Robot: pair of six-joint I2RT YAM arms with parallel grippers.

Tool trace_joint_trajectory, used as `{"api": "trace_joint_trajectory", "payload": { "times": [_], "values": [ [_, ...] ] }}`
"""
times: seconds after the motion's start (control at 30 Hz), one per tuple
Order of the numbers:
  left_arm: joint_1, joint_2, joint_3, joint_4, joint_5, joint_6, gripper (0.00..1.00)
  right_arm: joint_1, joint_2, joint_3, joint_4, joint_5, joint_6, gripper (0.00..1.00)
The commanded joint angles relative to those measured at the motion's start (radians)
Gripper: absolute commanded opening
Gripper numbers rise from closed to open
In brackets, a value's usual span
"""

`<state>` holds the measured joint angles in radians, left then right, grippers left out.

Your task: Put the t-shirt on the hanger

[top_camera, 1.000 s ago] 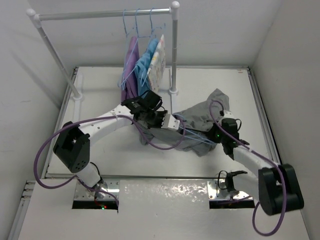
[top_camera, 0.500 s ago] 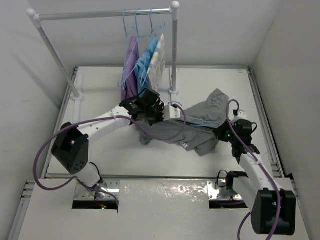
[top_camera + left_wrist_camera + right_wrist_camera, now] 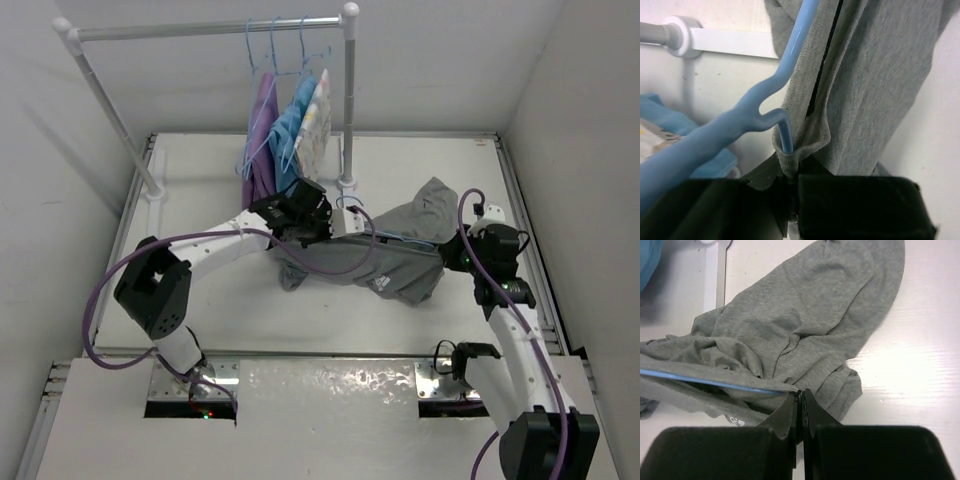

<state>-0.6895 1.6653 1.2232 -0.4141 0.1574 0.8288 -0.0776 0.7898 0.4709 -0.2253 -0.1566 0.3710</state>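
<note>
One rumpled grey t-shirt (image 3: 805, 315), thin light-blue hanger (image 3: 747, 120) partly among its folds.

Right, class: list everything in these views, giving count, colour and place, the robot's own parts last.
t-shirt: one, grey, over the table between both grippers.
hangers: four, light blue, one partly inside the t-shirt and three on the rail.
rail: one, white and grey, at the table's far side.
purple garment, light-blue garment, floral garment: one each, hanging on the rail.
table: one, white.
left gripper: one, black, shut on the t-shirt.
right gripper: one, black, shut on the t-shirt.
</note>
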Motion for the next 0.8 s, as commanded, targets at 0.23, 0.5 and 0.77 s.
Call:
{"api": "trace_joint_trajectory", "payload": {
  "times": [0.23,0.5,0.77],
  "values": [
    [-0.091,0.034,0.150,-0.049,-0.083,-0.013,0.00,0.022,-0.005,0.181,-0.062,-0.148,-0.225,0.03],
    [-0.145,0.045,0.248,-0.126,0.111,-0.039,0.00,0.070,0.015,0.209,-0.038,-0.392,-0.248,0.37],
    [-0.145,0.083,0.291,-0.117,0.160,-0.059,0.00,0.098,-0.104,0.225,-0.082,-0.434,-0.299,0.84]
  ]
}}
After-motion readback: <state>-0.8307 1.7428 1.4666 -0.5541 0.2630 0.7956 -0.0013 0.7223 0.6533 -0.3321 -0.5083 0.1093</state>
